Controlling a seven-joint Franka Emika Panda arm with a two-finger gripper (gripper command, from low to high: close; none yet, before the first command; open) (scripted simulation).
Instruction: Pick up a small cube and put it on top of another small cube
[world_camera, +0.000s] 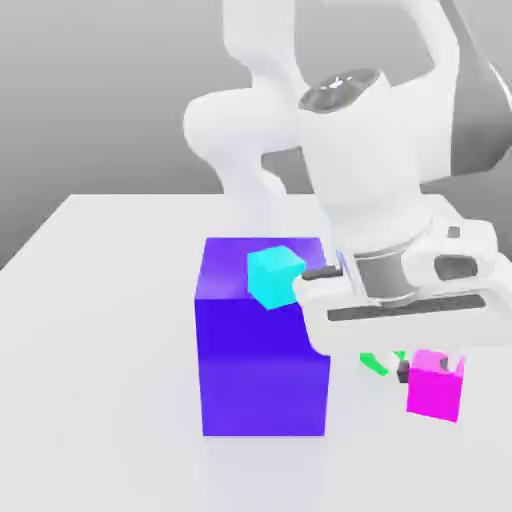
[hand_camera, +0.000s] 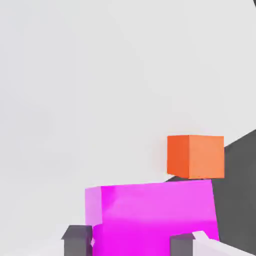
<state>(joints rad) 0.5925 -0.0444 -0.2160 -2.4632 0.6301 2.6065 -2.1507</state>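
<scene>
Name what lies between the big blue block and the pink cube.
In the exterior view, the green cube shows between the blue block and the pink cube, under the gripper.

The small cube (world_camera: 436, 386) is plain magenta. The green cube (world_camera: 378, 361) is bright green. The big block (world_camera: 262, 340) is deep blue-violet, and the cube (world_camera: 274, 276) on top of it is cyan. Another cube (hand_camera: 195, 157) is orange. The arm (world_camera: 350, 150) is white, the tool (world_camera: 432, 368) fingers (hand_camera: 77, 239) dark grey, the bench (world_camera: 90, 350) white.

Magenta cube (world_camera: 435, 388) beside big blue block (world_camera: 263, 345)
</scene>
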